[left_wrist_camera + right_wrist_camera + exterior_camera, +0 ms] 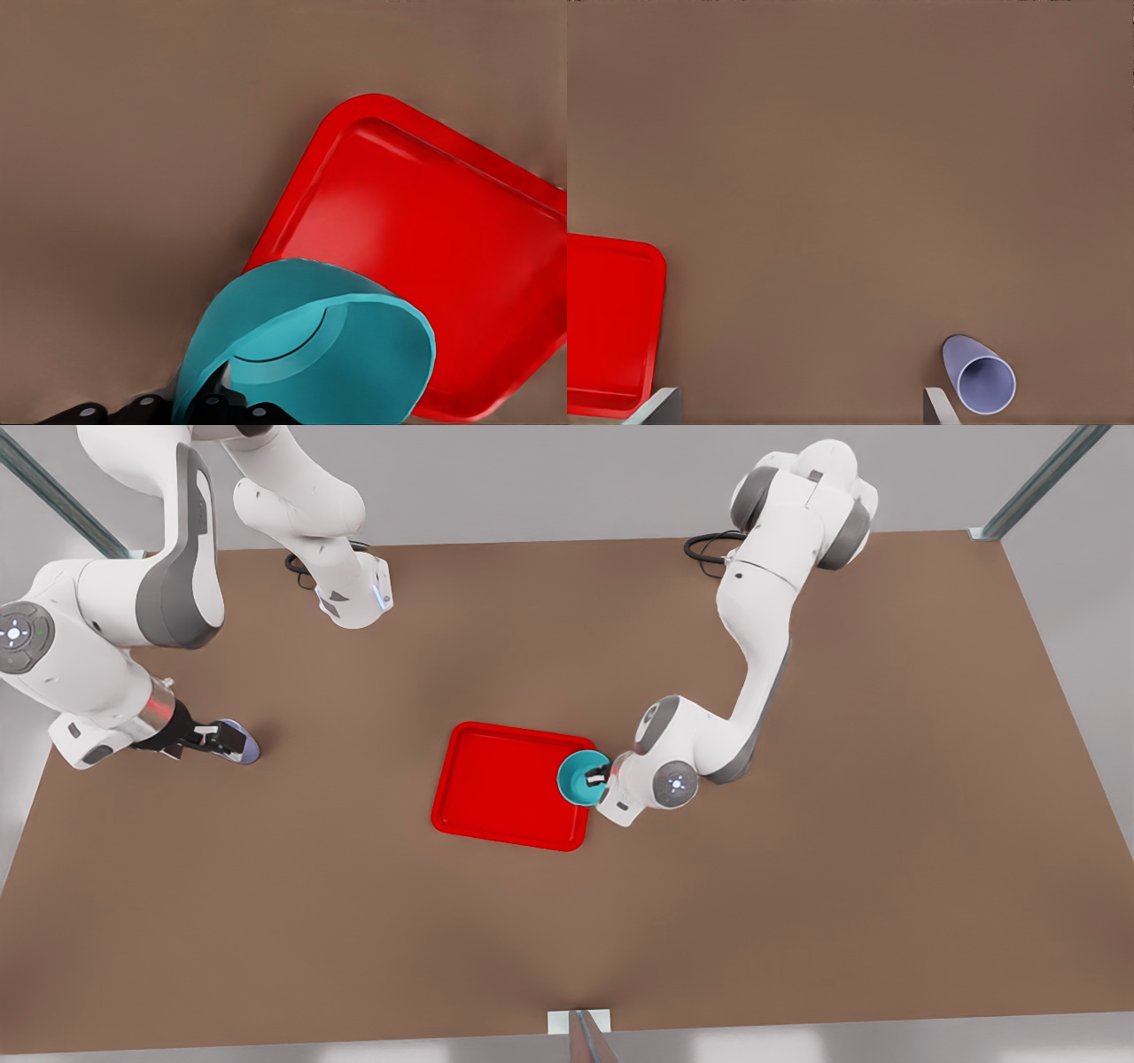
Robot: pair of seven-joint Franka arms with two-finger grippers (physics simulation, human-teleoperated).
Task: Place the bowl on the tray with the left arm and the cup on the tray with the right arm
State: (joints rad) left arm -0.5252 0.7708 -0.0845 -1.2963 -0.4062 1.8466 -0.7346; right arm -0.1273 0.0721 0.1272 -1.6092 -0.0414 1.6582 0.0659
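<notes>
The left gripper is clamped on the rim of the bowl, one finger inside the wall and one outside. The bowl hangs over the tray's edge on the front view's right, tilted, partly above the tray floor and partly past the rim. In the left wrist view the bowl overlaps the near corner of the tray. Whether it touches the tray cannot be told.

The coming move, by judgement, turns on shifting the bowl further in over the tray floor before release; the left arm is plainly the nearer to the tray.

The right gripper is well away from the tray, toward the front view's left, with the cup at its fingertips. It is open and empty. In the right wrist view the cup stands upright on the counter, mouth toward the camera.

Materials: bowl glossy turquoise, thin-walled, round. Cup plain lavender, tapered, handleless. Tray bright red, flat, low raised rim, rounded corners. Counter matte brown.
</notes>
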